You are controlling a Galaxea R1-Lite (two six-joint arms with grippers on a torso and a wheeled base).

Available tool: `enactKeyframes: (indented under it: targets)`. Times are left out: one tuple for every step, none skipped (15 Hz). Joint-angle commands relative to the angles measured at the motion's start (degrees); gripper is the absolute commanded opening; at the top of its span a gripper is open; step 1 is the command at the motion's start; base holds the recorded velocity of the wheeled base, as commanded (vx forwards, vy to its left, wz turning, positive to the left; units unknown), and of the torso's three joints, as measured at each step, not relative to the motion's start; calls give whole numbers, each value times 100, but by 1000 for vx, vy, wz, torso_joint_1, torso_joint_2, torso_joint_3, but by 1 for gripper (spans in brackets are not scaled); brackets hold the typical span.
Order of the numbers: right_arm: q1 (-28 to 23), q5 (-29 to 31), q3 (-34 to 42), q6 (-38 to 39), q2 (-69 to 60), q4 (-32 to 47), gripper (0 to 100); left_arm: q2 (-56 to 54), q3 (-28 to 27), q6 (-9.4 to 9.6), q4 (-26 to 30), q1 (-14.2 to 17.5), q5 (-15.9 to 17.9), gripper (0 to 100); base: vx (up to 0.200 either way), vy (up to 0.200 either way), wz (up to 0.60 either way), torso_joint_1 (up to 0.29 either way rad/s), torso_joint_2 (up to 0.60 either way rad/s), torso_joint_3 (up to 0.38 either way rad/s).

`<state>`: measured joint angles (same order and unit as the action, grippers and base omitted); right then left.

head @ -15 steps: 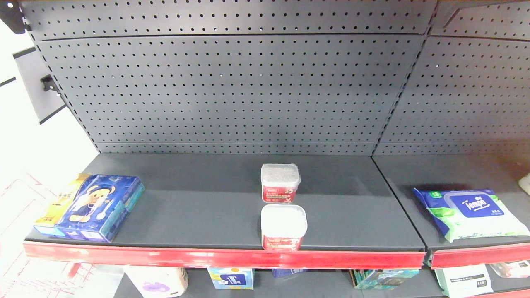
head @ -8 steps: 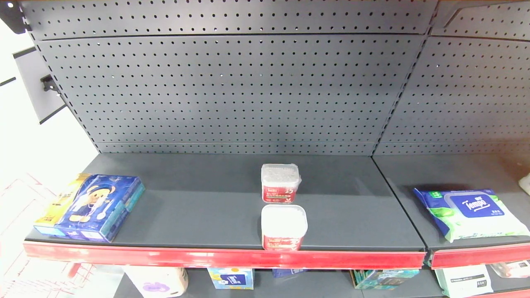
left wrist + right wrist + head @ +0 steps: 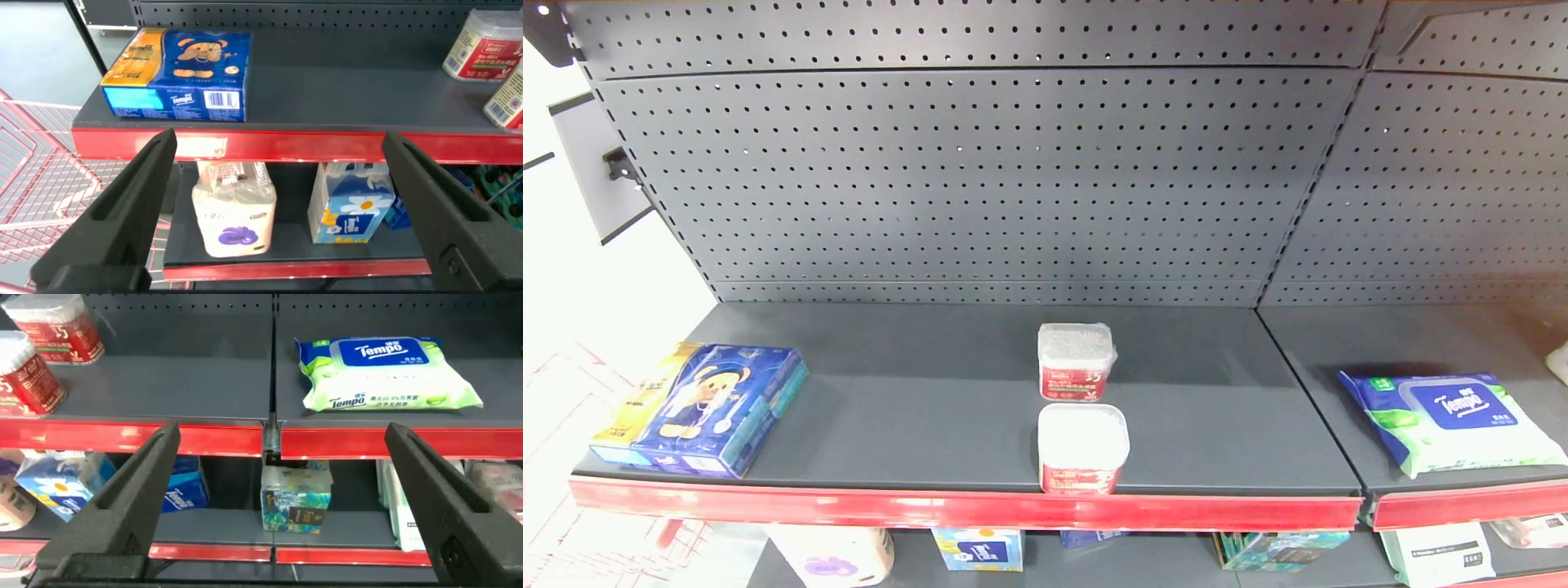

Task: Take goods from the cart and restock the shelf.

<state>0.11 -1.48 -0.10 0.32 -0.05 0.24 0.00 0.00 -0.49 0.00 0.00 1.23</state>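
Both arms were held level, facing the shelf (image 3: 931, 425). The left gripper (image 3: 278, 139) gaped wide and held nothing, and so did the right gripper (image 3: 283, 429). In the head view, two white tubs (image 3: 1082, 447) stood mid-frame, one behind the other. A blue box (image 3: 707, 408) lay lower left and a wipes pack (image 3: 1450, 420) lower right. The red wire cart (image 3: 572, 457) showed at the lower-left corner.

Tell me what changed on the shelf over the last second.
Nothing visibly changed. The back tub, front tub, blue box and wipes pack lie where they were on the shelf.
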Motion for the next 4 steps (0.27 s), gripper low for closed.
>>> enactKeyframes:
  targets:
    - [7,-2,1,12,5,2,100,0,0,-4,0,0,0,100,0,0,0,0,0,0]
    - [7,-2,1,12,5,2,100,0,0,-4,0,0,-9,100,0,0,0,0,0,0]
    - [7,7,1,-23,5,2,100,0,0,-4,0,0,-9,100,0,0,0,0,0,0]
    - [7,86,1,-14,5,2,100,0,0,-4,0,0,0,100,0,0,0,0,0,0]
